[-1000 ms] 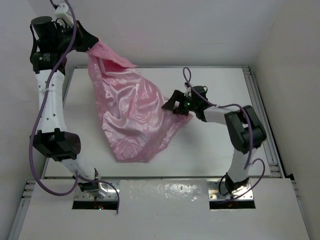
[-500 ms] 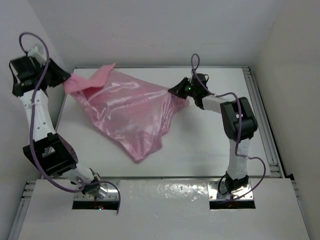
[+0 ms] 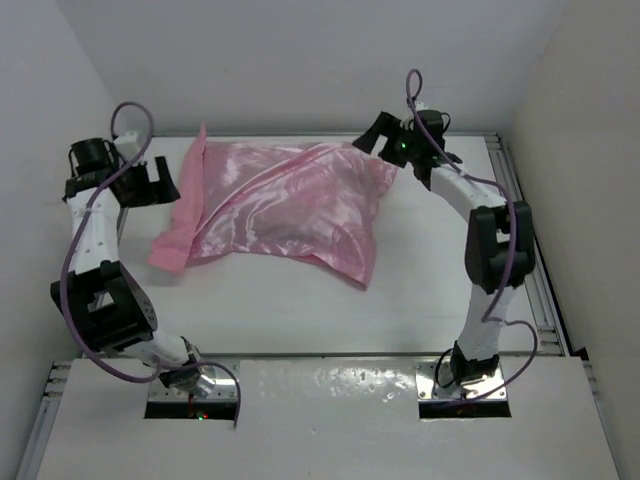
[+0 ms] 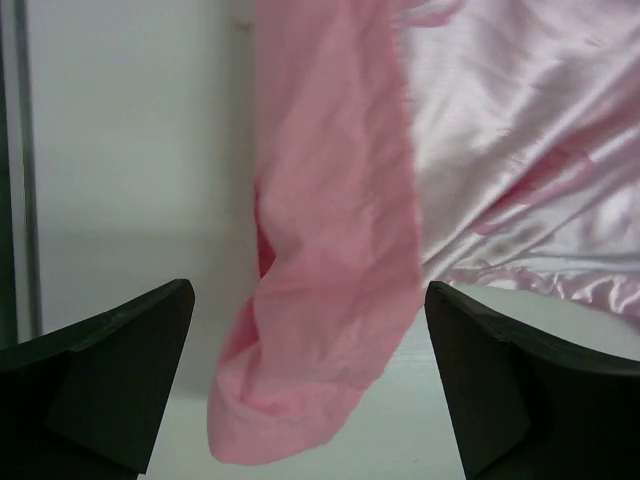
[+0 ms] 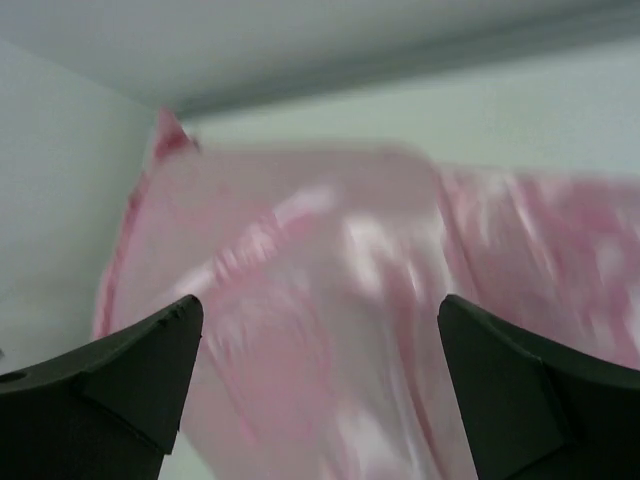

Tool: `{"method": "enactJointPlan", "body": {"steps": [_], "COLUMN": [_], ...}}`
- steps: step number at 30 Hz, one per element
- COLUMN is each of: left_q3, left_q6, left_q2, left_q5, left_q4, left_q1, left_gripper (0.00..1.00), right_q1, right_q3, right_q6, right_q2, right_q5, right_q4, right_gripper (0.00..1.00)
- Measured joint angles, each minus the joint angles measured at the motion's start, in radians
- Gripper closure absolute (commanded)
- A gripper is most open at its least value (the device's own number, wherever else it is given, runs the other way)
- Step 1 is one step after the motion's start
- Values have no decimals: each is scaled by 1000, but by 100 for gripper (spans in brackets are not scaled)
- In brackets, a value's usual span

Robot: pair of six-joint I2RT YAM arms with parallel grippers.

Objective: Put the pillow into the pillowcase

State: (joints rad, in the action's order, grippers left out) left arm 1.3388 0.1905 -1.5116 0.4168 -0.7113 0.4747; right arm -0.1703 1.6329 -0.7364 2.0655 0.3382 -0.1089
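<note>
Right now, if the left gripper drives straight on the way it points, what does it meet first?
The pillowcase: its loose pink flap lies dead ahead of the open left gripper, nothing in between. Depth is hard to judge.

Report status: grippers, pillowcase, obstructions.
Left gripper open, empty; right gripper open, empty. Pillowcase lying puffed on table. No obstruction seen.

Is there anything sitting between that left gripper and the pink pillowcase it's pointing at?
Nothing visible does. The left gripper, open, faces the loose left end of the pillowcase, with only bare table between them.
</note>
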Motion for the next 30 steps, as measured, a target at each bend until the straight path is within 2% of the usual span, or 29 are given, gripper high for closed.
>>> {"method": "enactJointPlan", "body": {"steps": [2, 5, 6, 7, 8, 9, 10, 11, 14, 17, 18, 20, 21, 22, 24, 25, 26, 27, 28, 30], "left_q3": [31, 35, 28, 14, -10, -45, -80, -108, -160, -171, -180, -201, -209, -211, -209, -206, -195, -177, -151, -83], "left_q6": [74, 201, 240, 276, 301, 328, 345, 355, 363, 366, 367, 365, 366, 364, 361, 358, 356, 352, 347, 330], "left_q2": [-2, -5, -9, -14, -14, -15, -18, -24, -63, -100, -105, -113, -119, -129, -145, -146, -146, -146, -146, -155], "left_q5": [6, 13, 3, -22, -52, -93, -134, -181, -347, -447, -471, -507, -517, -522, -501, -494, -476, -459, -439, -389], "left_q4": [-6, -46, -62, -70, -66, -63, -60, -56, -27, 19, 39, 68, 74, 73, 72, 69, 56, 46, 37, 23], "left_q1": [-72, -182, -220, -257, -286, -321, -346, -361, -375, -372, -373, -373, -372, -366, -352, -343, -324, -301, -274, -200], "left_gripper": [0, 0, 0, 0, 0, 0, 0, 0, 3, 17, 34, 53, 72, 83, 100, 100, 100, 100, 100, 100], "right_q1": [0, 1, 0, -1, -4, -11, -22, -33, -88, -145, -161, -185, -190, -192, -192, -192, -188, -179, -165, -105], "right_q3": [-186, -415, -463, -529, -577, -622, -665, -699, -789, -851, -863, -880, -886, -889, -900, -902, -908, -918, -929, -962], "right_q6": [29, 91, 107, 129, 141, 153, 164, 169, 208, 221, 220, 211, 201, 185, 147, 135, 122, 101, 76, 9], "right_q2": [-124, -277, -309, -348, -375, -397, -417, -430, -453, -454, -453, -443, -433, -418, -392, -387, -380, -372, -367, -366], "right_q5": [-7, -24, -26, -24, -21, -22, -19, -17, -13, -5, 5, 22, 30, 34, 46, 45, 48, 52, 60, 63], "right_q4": [8, 34, 47, 58, 70, 77, 90, 104, 148, 167, 168, 148, 128, 105, 39, 18, -14, -45, -68, -111], "right_gripper": [1, 28, 43, 43, 38, 29, 7, 1, 1, 1, 1, 1, 1, 1, 21, 37, 60, 93, 100, 100]}}
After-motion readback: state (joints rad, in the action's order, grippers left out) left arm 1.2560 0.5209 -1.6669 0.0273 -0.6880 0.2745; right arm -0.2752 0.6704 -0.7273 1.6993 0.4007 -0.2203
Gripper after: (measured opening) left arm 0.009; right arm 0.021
